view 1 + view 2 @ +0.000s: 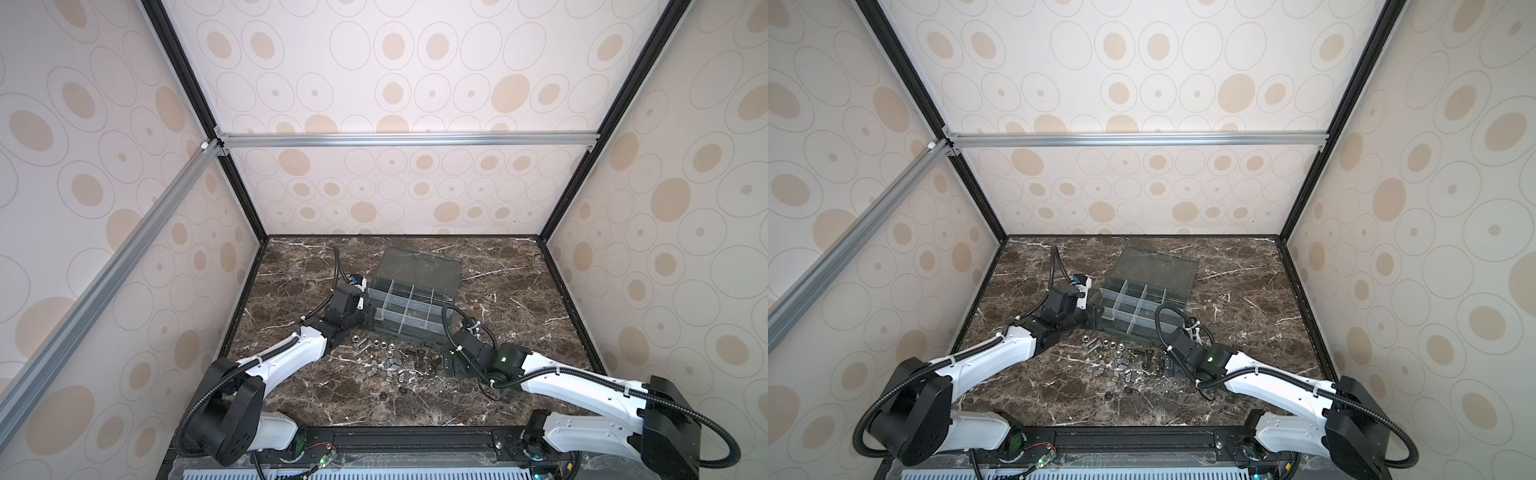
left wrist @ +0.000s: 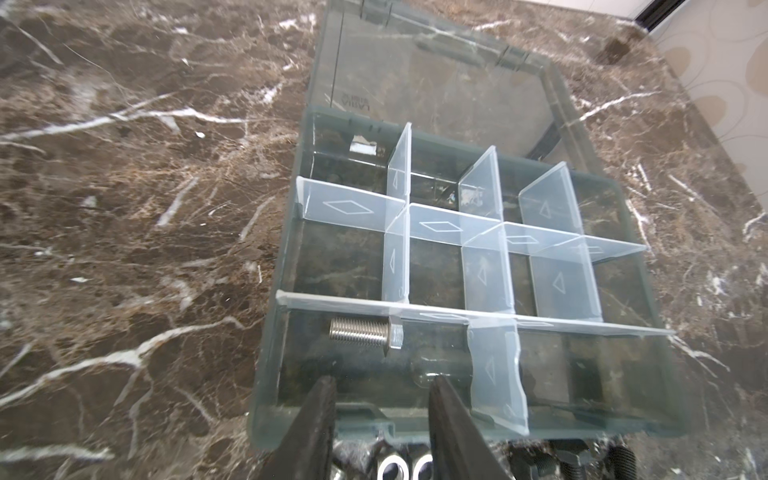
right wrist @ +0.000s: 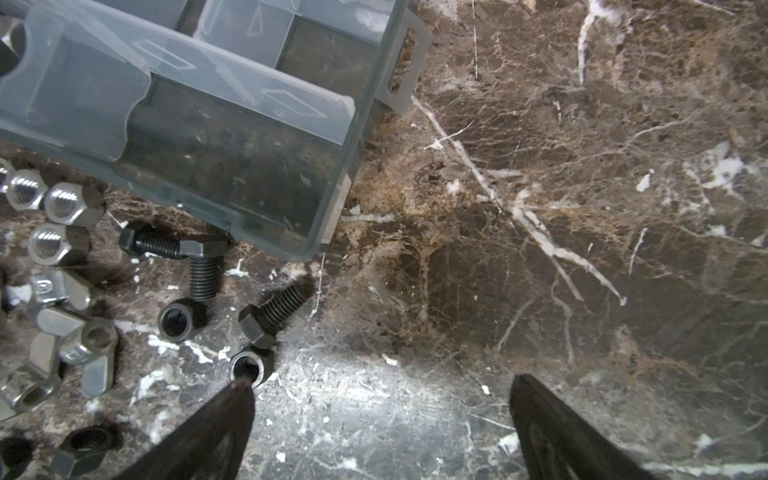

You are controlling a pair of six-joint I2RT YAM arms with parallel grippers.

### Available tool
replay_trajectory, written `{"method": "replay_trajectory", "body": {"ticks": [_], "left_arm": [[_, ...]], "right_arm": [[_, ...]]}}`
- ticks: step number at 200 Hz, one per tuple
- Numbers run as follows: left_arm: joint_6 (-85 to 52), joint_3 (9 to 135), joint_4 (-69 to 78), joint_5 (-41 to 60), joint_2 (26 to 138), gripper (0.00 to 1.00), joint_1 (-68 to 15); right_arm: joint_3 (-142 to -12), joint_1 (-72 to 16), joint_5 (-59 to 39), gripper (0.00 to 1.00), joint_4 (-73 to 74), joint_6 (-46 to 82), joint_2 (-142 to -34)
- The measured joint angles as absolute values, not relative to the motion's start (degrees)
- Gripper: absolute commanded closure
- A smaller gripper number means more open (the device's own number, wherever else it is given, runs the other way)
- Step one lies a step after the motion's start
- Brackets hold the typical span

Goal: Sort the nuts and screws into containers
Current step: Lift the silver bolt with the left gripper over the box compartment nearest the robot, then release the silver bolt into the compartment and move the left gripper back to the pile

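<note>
Several screws (image 1: 419, 355) and nuts (image 1: 376, 344) lie scattered in both top views just in front of the open organizer box (image 1: 1142, 303), between the left gripper (image 1: 368, 311) and the right gripper (image 1: 451, 365).

Left wrist view: jaws narrowly parted, empty. One silver screw (image 2: 365, 334) lies on its side in the nearest cell (image 2: 353, 374), long axis along the divider (image 2: 457, 316), head toward the box's middle.

Right wrist view: jaws wide, empty. Three black screws (image 3: 205, 270) lie flat, pointing different ways.

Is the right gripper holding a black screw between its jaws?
No, the right gripper has its jaws wide open over the bare table, and the black screws lie loose beside it.
</note>
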State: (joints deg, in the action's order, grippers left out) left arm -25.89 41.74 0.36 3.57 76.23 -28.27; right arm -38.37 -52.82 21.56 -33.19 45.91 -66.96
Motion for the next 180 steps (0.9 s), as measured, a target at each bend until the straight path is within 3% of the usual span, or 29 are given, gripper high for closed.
{"method": "replay_trajectory", "body": {"ticks": [67,180], "left_arm": [[-27.09,37.89,-0.38,2.00,68.18,0.58,-28.27],[-29.82,32.12,-0.99,2.28,64.62,0.57,-28.21]], "right_arm": [[-40.95,-52.82,25.28,0.00,-30.20,44.14,-72.73],[-43.77,-50.48,23.92,0.00,-25.10,40.18,-80.29]]}}
